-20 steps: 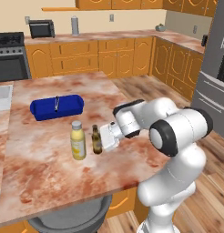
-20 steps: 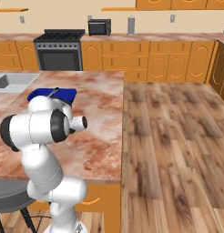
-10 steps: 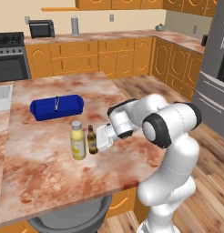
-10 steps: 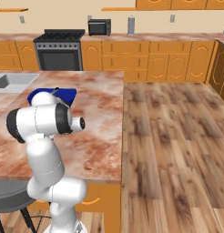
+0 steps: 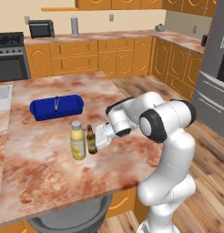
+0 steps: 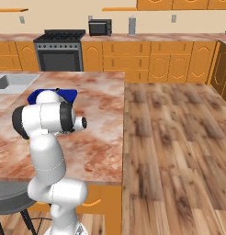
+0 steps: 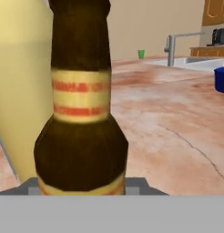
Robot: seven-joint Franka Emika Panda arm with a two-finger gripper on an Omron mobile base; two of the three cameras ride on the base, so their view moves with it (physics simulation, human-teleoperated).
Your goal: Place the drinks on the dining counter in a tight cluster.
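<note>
A slim dark brown bottle (image 5: 91, 140) stands upright on the reddish marbled dining counter (image 5: 45, 177), held by my gripper (image 5: 98, 138), which is shut on its lower body. Right beside it on the left stands the wide yellow bottle (image 5: 78, 141) with a grey cap, so close that I cannot tell whether the two touch. Seen from the hand, the brown bottle (image 7: 81, 113) with its yellow and red label is very near, and the yellow bottle (image 7: 18, 86) rises just behind it. In the right base view my own arm hides both bottles.
A long blue box (image 5: 56, 106) lies on the counter behind the bottles. A sink (image 6: 9, 82) with a faucet (image 7: 170, 48) is set in the counter's far left part. A grey stool (image 5: 68, 217) stands under the near edge. Wood floor lies to the right.
My arm has carried the brown bottle a short way left, up against the yellow bottle. The yellow bottle and the blue box have stayed put.
</note>
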